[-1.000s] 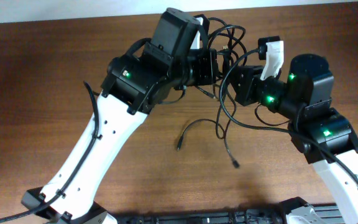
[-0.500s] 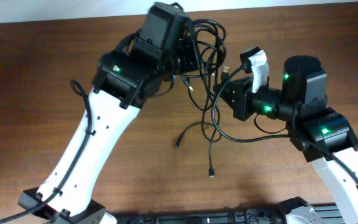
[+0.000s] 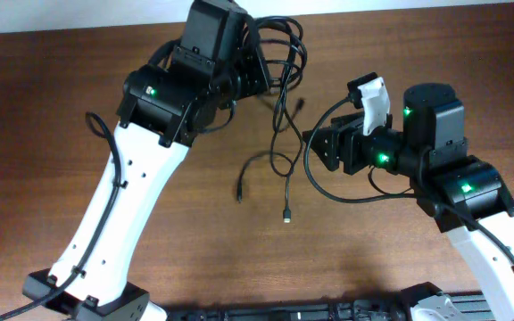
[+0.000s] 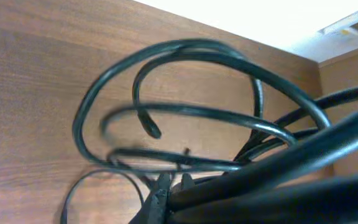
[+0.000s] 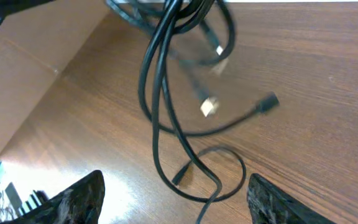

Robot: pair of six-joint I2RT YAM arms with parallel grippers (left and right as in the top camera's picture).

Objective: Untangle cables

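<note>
Evidently little is untangled yet; the left hand (image 3: 259, 76) seems clamped on the thin black flexible cables (image 3: 279, 53), a looped bundle raised above the brown wooden worktop (image 3: 43, 107); loose strands trail toward the near edge, plug ends pointing there; the right hand (image 3: 326, 147) stands wide apart, empty, just beside them.

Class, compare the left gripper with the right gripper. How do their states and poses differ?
The left gripper holds the cables, which hang from it; the right gripper is open and holds nothing. The left gripper sits near the table's far edge; the right gripper is nearer the middle, pointing toward the hanging cables. Both are black.
</note>
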